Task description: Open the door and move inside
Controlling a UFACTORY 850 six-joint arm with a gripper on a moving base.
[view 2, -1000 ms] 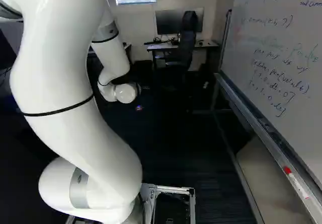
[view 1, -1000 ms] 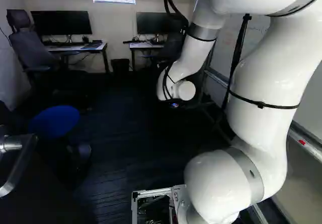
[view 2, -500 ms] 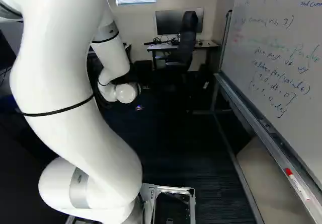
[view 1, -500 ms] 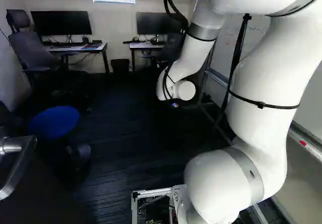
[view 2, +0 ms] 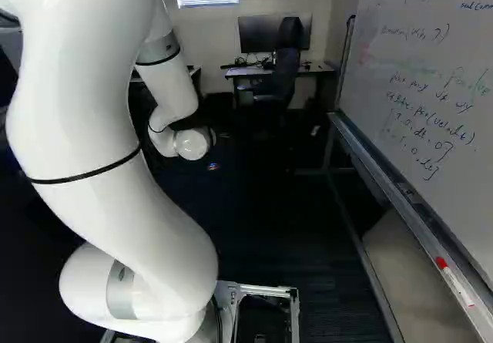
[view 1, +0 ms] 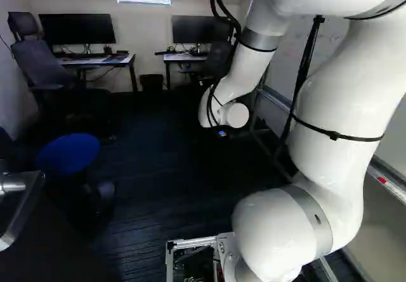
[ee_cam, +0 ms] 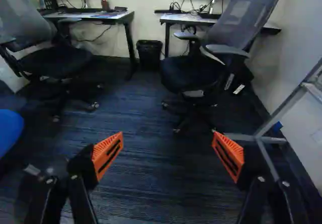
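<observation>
A silver lever handle [view 1: 24, 203] on a dark panel, apparently the door, stands at the near left edge of the left base view; how far the door stands open I cannot tell. The white wrist end of my arm hangs well ahead and to the right of that handle, and my gripper cannot be made out against the dark floor there. In the wrist view my gripper [ee_cam: 168, 146] is open, its orange pads wide apart with nothing between them. Dark carpet [ee_cam: 156, 183] lies beyond the fingers. No door shows in that view.
A whiteboard [view 2: 431, 89] on a metal frame runs along the right side. A blue stool [view 1: 68, 153] stands at the left. Ahead are office chairs [ee_cam: 224, 30] [ee_cam: 53, 60], desks with monitors, and a black bin [ee_cam: 149, 54] between the desks.
The base has crept slightly forward: the handle and whiteboard rail slide outward a little. My upper arm has shifted slightly back toward the cameras.
</observation>
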